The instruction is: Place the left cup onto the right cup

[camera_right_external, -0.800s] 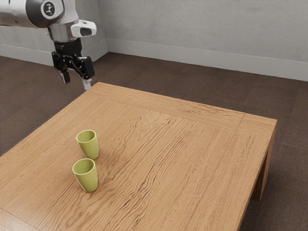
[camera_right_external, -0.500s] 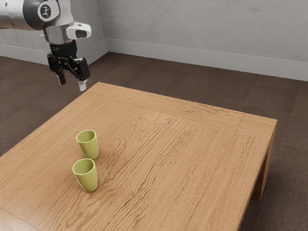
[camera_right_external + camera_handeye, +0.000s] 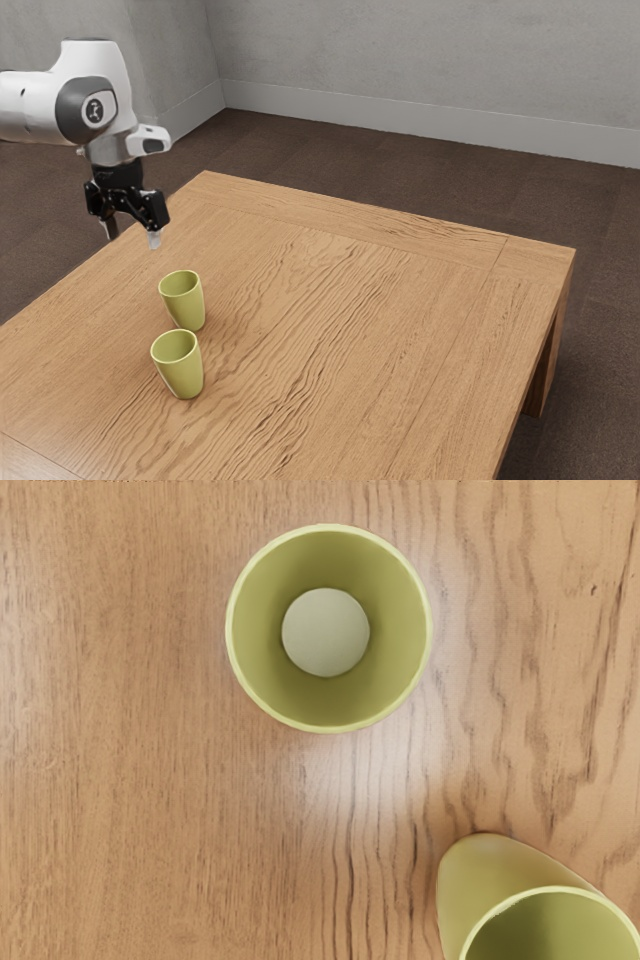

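While the hand [image 3: 131, 237] hangs in the air above the surface [image 3: 380, 300], close to its edge at the exterior view's left, its two fingers stand wide apart and hold nothing. Two green cups stand upright on the wood, near each other but apart. The far cup [image 3: 182, 300] sits below the hand and a little toward the exterior view's right of it. The near cup [image 3: 177, 363] stands just in front of that one, closer to the camera. From the wrist, the far cup [image 3: 328, 628] is seen straight down its open mouth, with the near cup [image 3: 535, 915] beside it.
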